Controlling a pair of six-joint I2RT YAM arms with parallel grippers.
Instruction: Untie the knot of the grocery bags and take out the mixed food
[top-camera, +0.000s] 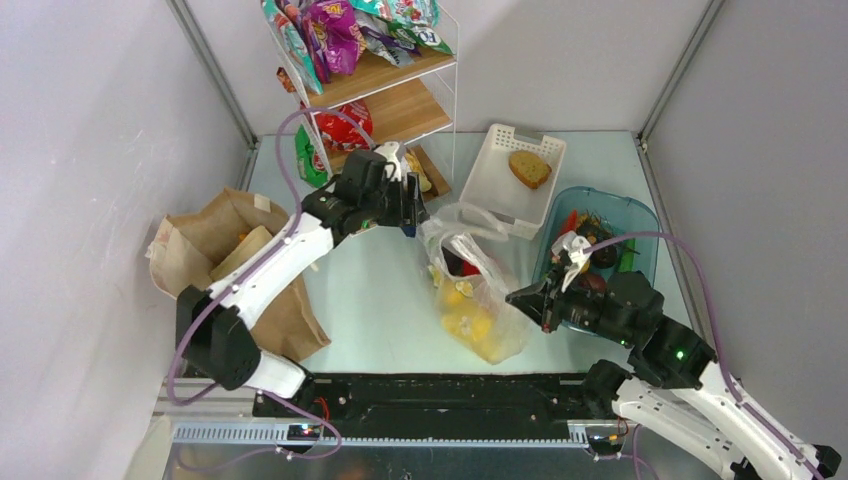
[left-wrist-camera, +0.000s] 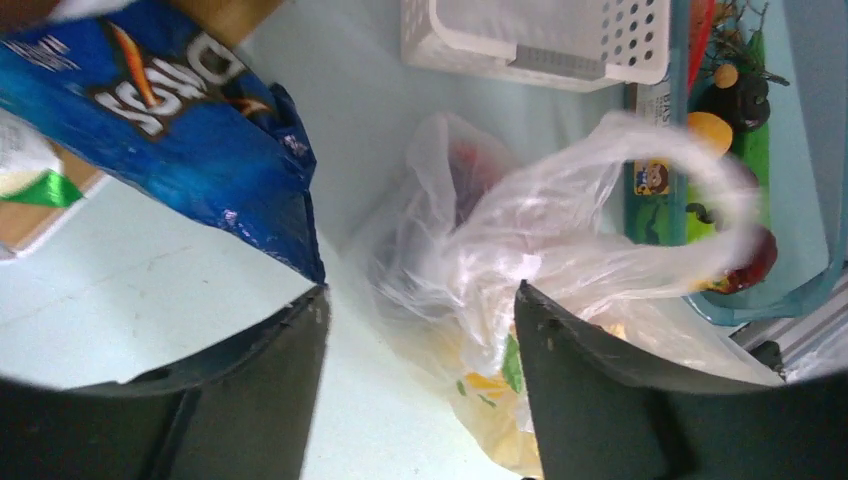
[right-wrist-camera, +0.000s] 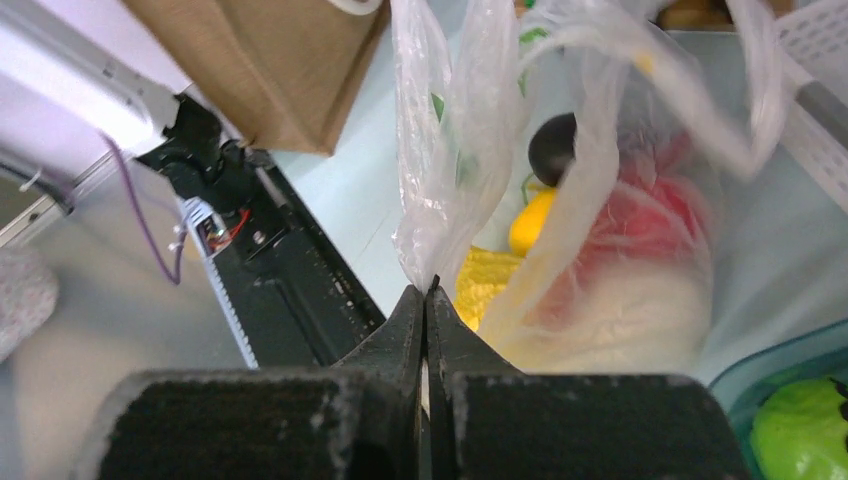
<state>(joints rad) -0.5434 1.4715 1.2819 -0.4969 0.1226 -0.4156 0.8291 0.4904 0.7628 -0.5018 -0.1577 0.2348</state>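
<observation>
**Inspector:** Status of the right gripper (right-wrist-camera: 428, 292)?
**Assistant:** Fingers pressed together, pinching a fold of the plastic bag (top-camera: 478, 300). The bag sits mid-way across the table (top-camera: 375, 295), with yellow fruit (top-camera: 465, 322) inside.
**Inspector:** And the left gripper (left-wrist-camera: 420, 300)?
**Assistant:** Fingers apart, holding nothing, above that bag. The paper bag (top-camera: 215, 240) lies far left.

The right gripper (right-wrist-camera: 427, 295) was closed, its two fingers pressed flat together, with a fold of the plastic bag (right-wrist-camera: 455, 150) pinched at the tips. The film rose from the tips as a wrinkled sheet. Visible through the bag were a yellow fruit (right-wrist-camera: 530, 222), a dark round item (right-wrist-camera: 553, 146), a blurred red mass (right-wrist-camera: 645, 215) and a crinkled yellow item (right-wrist-camera: 483, 290). The paper bag (right-wrist-camera: 262, 65) stood at upper left, beyond a black rail (right-wrist-camera: 300, 290). The tub (right-wrist-camera: 770, 365) filled the lower right corner and held a green item (right-wrist-camera: 800, 435). A white basket (right-wrist-camera: 815, 120) lay at the right edge.
</observation>
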